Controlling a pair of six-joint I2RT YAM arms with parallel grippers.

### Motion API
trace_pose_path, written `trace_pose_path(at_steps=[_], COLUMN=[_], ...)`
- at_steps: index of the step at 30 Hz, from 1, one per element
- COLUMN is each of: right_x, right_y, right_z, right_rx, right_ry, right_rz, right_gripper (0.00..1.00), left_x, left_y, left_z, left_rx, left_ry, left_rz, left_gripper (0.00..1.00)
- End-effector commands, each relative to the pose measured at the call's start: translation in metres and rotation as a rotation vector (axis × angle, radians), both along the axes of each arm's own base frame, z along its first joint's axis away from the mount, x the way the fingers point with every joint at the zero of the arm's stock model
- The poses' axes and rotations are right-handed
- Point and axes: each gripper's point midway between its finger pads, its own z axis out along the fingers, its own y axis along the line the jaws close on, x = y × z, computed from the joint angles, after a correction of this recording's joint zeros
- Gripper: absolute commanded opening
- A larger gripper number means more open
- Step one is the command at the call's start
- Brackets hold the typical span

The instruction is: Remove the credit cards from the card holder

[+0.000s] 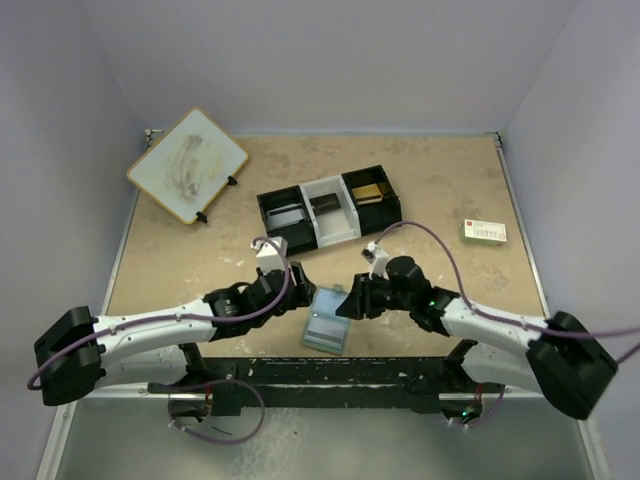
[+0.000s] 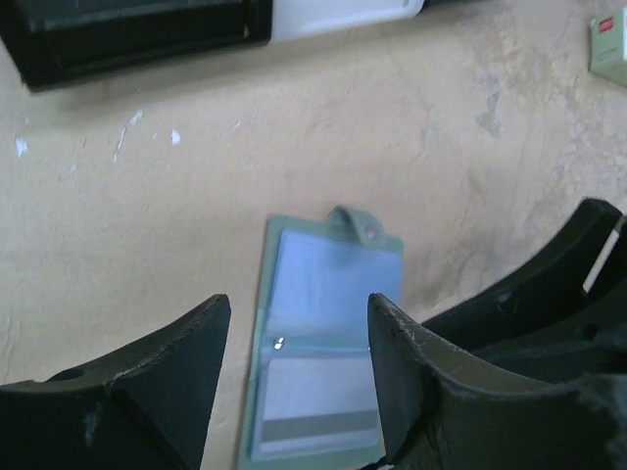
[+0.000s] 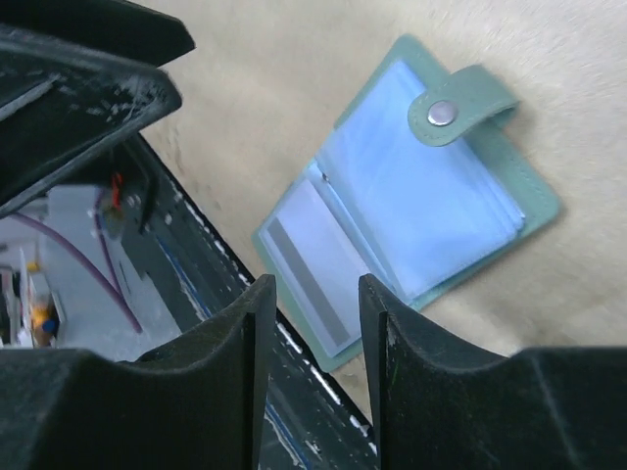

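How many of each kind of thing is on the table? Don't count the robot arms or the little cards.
Grey-green folding card holder: 1
Black-and-white three-compartment plastic tray: 1
Small white box with red and green print: 1
Wood-framed white board: 1
Total: 4

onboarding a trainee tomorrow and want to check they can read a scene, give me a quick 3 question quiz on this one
1. True or false: the card holder lies open on the table.
2. In the top view, which compartment of the tray holds the orange-gold card? A left, B middle, C right.
3. In a few words: what do the left claw and the right claw hold?
Key: 1 true. 2 C. 3 nothing; both are open.
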Motion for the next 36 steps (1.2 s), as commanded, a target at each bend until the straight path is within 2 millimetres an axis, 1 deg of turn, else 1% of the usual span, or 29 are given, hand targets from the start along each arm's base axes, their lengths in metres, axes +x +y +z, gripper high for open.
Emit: trace_pose_path(at_steps=[1,2,5,10,12,13,14,18,21,24,27,31,34,36], right_x=[-0.007,-0.006,0.003,0.013,0.011,0.010,0.008,-0.002,-0.010,-0.017,-0.021,-0.028,-0.030,-0.031], right_y=[0.033,0.037,0.042,0.041,0.039,0.037,0.036,0.030,0.026,0.027,0.026,0.024,0.025,0.025], right_z=[0.000,-0.006,-0.018,-0.033,-0.044,-0.049,-0.052,-0.057,-0.057,-0.058,-0.062,-0.063,-0.060,-0.060], right_rx=[-0.004,-0.022,-0.073,-0.149,-0.182,-0.194,-0.196,-0.182,-0.160,-0.126,-0.120,-0.099,-0.076,-0.066], right_ry=[-0.032,-0.030,-0.036,-0.033,-0.002,0.012,0.022,0.052,0.074,0.094,0.118,0.144,0.155,0.174], right_rz=[0.220,0.233,0.243,0.240,0.243,0.243,0.244,0.235,0.229,0.238,0.233,0.238,0.234,0.210], right_gripper=[0.42,0.43,0.44,0.46,0.46,0.45,0.44,0.43,0.43,0.41,0.38,0.35,0.33,0.32], left_x=[-0.034,-0.042,-0.068,-0.103,-0.112,-0.116,-0.118,-0.125,-0.126,-0.118,-0.109,-0.091,-0.081,-0.076], left_y=[0.008,0.006,-0.005,-0.022,-0.029,-0.031,-0.034,-0.038,-0.041,-0.048,-0.046,-0.030,-0.015,-0.006], left_z=[-0.028,-0.030,-0.025,-0.020,-0.019,-0.022,-0.023,-0.040,-0.051,-0.056,-0.066,-0.079,-0.082,-0.081], left_rx=[-0.052,-0.082,-0.163,-0.273,-0.312,-0.316,-0.326,-0.295,-0.283,-0.323,-0.306,-0.203,-0.126,-0.099], left_ry=[0.137,0.161,0.208,0.274,0.288,0.295,0.299,0.330,0.340,0.322,0.303,0.241,0.199,0.181], left_rz=[-0.063,-0.087,-0.164,-0.227,-0.240,-0.243,-0.244,-0.231,-0.208,-0.161,-0.105,-0.006,0.052,0.088], left_gripper=[0.56,0.56,0.56,0.57,0.57,0.57,0.57,0.57,0.57,0.55,0.51,0.45,0.41,0.39])
